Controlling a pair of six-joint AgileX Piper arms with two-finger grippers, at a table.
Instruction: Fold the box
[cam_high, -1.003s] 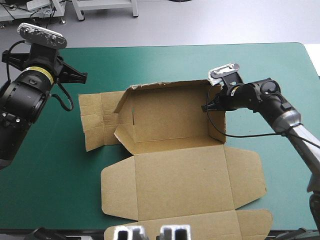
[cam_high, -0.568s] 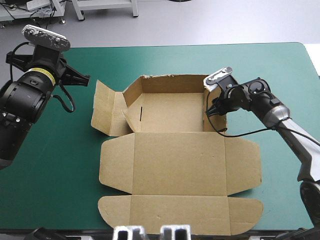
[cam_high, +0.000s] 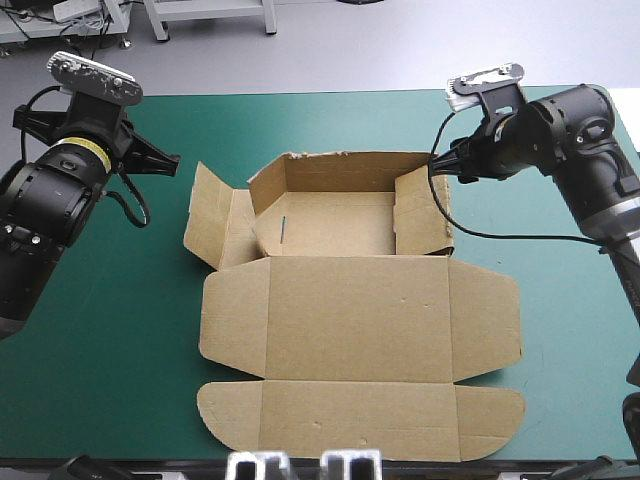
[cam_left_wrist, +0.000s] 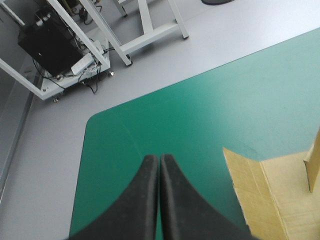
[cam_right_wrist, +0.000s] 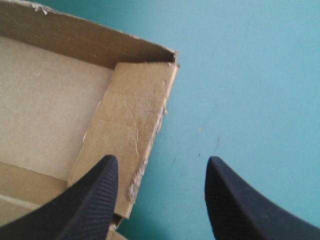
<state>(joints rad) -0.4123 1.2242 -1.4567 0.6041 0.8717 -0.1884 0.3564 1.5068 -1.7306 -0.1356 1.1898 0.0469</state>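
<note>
You will find the box (cam_high: 350, 300) matt brown board, its cut edge ragged beside the right gripper (cam_right_wrist: 161, 165). The black fingers (cam_right_wrist: 235, 210) (finely ribbed) are matt; the teal-green cover (cam_high: 100, 350) is smooth.

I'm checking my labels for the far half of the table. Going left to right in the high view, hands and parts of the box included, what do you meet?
Left hand, shut → loose side flap → open tray → right hand, open, at the tray's far right corner.
</note>
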